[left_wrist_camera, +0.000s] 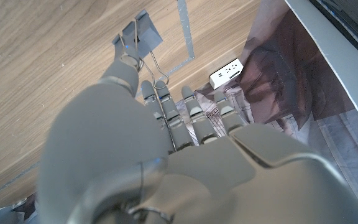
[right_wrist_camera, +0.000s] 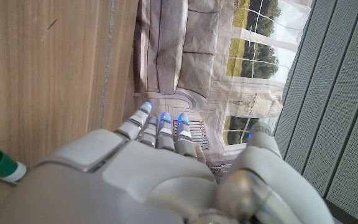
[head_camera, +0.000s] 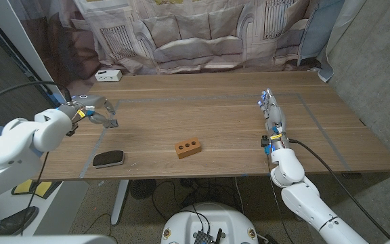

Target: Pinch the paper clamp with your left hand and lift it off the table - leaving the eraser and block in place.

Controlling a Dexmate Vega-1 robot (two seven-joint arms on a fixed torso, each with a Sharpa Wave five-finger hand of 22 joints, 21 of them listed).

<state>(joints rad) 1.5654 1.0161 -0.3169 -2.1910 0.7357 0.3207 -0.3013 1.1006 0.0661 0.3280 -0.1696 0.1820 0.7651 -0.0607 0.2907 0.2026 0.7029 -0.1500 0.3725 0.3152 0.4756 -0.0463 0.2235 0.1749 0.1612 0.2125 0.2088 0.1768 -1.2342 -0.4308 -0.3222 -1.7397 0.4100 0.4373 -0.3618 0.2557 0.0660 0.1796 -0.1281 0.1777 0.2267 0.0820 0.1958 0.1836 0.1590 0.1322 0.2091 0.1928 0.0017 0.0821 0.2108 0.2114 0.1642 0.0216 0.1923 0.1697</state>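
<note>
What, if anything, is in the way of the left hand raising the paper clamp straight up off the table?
Nothing visible blocks it. The left hand already pinches the dark metal paper clamp by its wire handles. The black oval eraser and the brown wooden block with holes lie apart from it on the wooden table.

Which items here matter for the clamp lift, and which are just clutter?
Job:
- paper clamp, pinched by the left hand, off the table
- eraser, stays put
- block, stays put

Lying about:
- white box at the far edge
- right hand, idle
</note>
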